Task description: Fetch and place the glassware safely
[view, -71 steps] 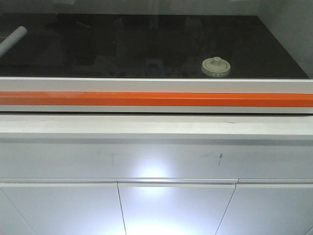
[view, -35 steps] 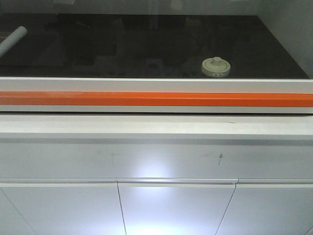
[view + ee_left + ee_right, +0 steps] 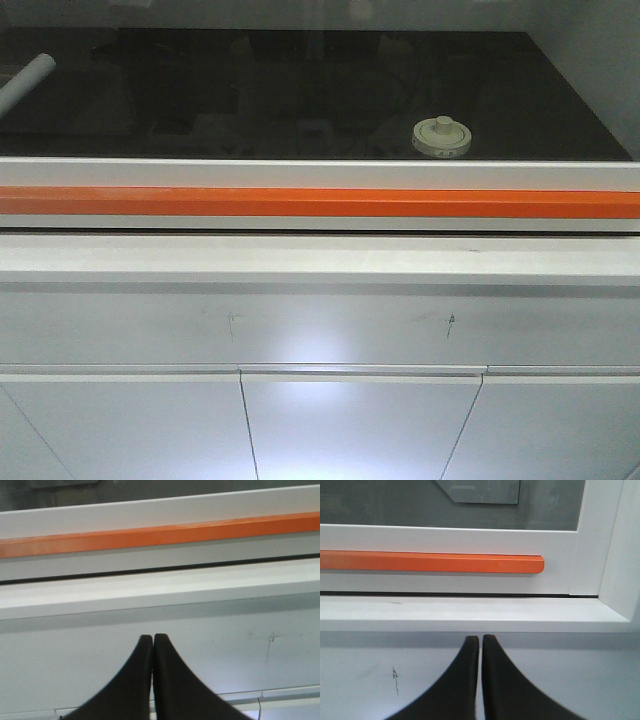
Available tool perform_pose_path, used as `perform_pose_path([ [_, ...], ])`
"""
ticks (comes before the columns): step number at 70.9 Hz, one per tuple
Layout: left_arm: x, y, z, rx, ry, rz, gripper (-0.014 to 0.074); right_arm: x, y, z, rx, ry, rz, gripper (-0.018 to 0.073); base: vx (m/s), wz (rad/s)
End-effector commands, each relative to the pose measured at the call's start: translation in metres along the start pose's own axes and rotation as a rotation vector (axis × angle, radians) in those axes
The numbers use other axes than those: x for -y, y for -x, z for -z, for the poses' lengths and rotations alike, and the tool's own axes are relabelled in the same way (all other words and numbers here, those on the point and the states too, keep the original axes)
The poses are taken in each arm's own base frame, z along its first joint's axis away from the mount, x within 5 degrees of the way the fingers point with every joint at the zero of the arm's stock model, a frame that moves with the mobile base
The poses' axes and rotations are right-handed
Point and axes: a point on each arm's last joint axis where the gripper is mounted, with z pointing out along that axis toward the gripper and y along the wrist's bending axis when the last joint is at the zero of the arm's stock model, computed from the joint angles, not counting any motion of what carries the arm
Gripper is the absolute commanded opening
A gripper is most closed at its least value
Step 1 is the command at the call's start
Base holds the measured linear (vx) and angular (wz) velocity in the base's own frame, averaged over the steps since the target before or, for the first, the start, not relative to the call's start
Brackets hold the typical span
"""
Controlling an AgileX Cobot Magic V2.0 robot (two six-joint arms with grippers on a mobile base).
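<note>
While the small squat clear glass jar with its knobbed cream-white lid (image 3: 441,137) sits on the glossy black worktop (image 3: 300,90) (right of centre, beyond the long orange bar (image 3: 320,203)), the left gripper (image 3: 153,639) and right gripper (image 3: 480,640) both show black fingers pressed together, gripping nothing.

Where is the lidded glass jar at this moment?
In the front view the jar stands on the black surface, right of centre, just behind the orange bar.
</note>
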Motion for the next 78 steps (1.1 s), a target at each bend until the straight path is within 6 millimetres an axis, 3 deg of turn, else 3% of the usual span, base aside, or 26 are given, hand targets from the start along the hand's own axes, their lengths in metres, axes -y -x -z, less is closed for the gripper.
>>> perform_pose_path([
  [1,0.001,0.005,0.000,0.093,-0.004,0.003,-0.0007,-0.002,0.003,0.000,0.081,0.015,0.017,-0.0001,0.00,0.00],
  [15,0.001,0.020,0.002,0.268,-0.017,0.030,-0.0007,-0.003,0.011,0.001,0.172,0.032,0.017,-0.0001,0.00,0.00],
  [29,0.002,0.056,0.018,0.614,-0.062,0.103,-0.0007,-0.004,0.042,0.009,0.353,0.053,0.000,-0.0001,0.00,0.00],
  [35,0.001,0.084,0.026,0.635,-0.061,0.112,-0.0007,0.000,0.069,0.017,0.385,0.035,-0.012,-0.0001,0.00,0.00],
  [48,-0.002,0.164,0.034,0.597,-0.041,0.095,-0.0007,0.008,0.136,0.027,0.402,-0.001,-0.009,-0.0001,0.00,0.00],
  [57,-0.003,0.218,0.024,0.613,-0.030,0.059,-0.0007,0.011,0.177,0.018,0.408,-0.002,-0.009,-0.0001,0.00,0.00],
  [63,-0.003,0.242,0.010,0.604,-0.024,0.040,-0.0007,0.012,0.193,0.000,0.368,0.001,-0.009,-0.0001,0.00,0.00],
  [70,-0.003,0.257,-0.010,0.573,-0.022,0.034,-0.0007,0.011,0.202,-0.020,0.336,0.009,-0.007,-0.0001,0.00,0.00],
  [78,-0.003,0.255,-0.033,0.509,-0.023,0.035,-0.0007,0.009,0.201,-0.042,0.308,0.026,-0.006,-0.0001,0.00,0.00],
])
